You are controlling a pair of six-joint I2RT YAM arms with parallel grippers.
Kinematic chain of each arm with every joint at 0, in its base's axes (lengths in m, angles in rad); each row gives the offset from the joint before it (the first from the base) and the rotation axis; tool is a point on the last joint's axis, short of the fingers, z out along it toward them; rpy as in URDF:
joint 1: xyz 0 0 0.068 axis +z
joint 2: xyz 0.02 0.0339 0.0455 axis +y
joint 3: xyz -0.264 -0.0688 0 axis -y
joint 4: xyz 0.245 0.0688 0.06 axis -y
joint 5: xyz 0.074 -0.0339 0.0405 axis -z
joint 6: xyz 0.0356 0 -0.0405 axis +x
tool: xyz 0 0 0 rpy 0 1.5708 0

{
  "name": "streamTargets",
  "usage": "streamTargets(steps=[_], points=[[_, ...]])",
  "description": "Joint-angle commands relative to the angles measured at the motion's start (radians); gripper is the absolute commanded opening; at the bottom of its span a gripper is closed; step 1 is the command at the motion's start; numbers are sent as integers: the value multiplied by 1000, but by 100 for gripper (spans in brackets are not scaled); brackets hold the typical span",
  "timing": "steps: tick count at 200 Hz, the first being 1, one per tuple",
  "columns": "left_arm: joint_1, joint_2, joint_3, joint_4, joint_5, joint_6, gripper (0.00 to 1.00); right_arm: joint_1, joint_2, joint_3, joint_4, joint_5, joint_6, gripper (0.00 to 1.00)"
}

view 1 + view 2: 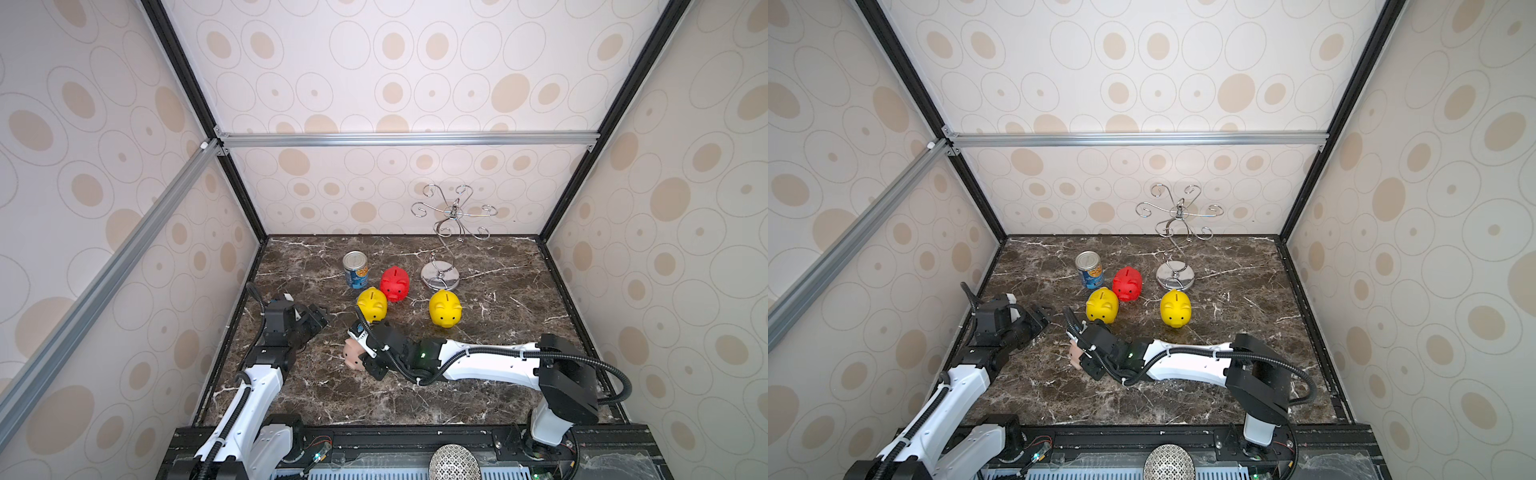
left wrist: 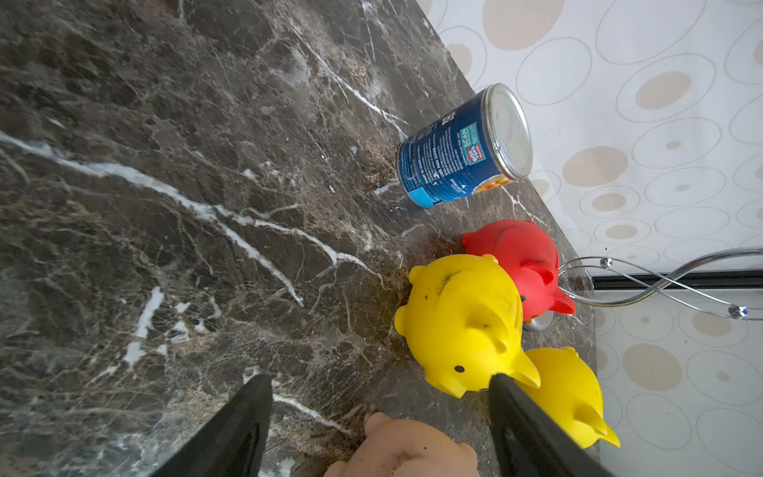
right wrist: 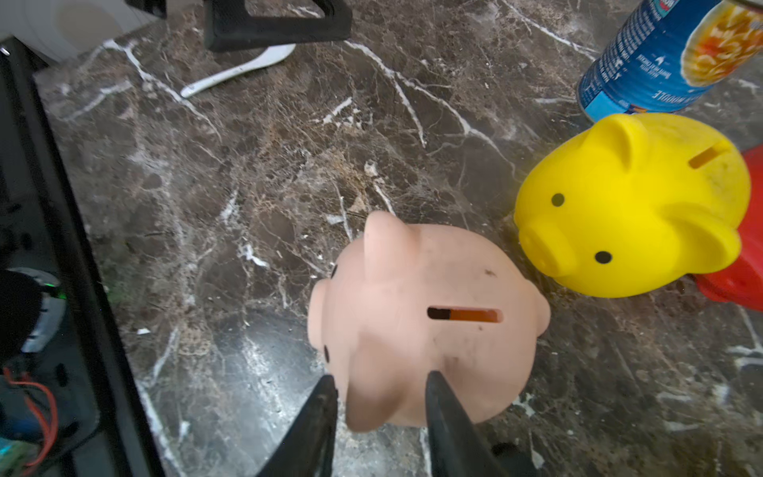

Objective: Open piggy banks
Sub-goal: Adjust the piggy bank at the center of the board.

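The pale pink piggy bank (image 1: 351, 354) (image 3: 425, 314) stands upright near the front of the marble table, slot up. My right gripper (image 1: 360, 351) (image 3: 380, 382) is closing on the ear at its side. A yellow piggy bank (image 1: 372, 304) (image 3: 631, 206) stands just behind it, snout toward it. The red piggy bank (image 1: 395, 283) sits behind that one, and a second yellow piggy bank (image 1: 445, 308) stands to the right. My left gripper (image 1: 320, 318) (image 2: 380, 380) hangs open to the left, holding nothing, with the pink bank (image 2: 404, 450) to the right of its spread fingers.
A blue-labelled tin can (image 1: 355, 270) (image 2: 462, 148) stands upright behind the pigs. A chrome wire stand (image 1: 440, 276) with curled hooks rises at the back right. Patterned walls close the table on three sides; a black rail (image 1: 415, 436) runs along the front.
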Motion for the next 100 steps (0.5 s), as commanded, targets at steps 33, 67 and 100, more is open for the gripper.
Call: streamTargets(steps=[33, 67, 100], points=[[10, 16, 24, 49, 16, 48, 83, 7, 35, 34, 6, 31, -87, 28], [10, 25, 20, 59, 22, 49, 83, 7, 52, 47, -30, 55, -122, 24], [10, 29, 20, 67, 23, 51, 84, 10, 24, -10, 5, 10, -137, 21]])
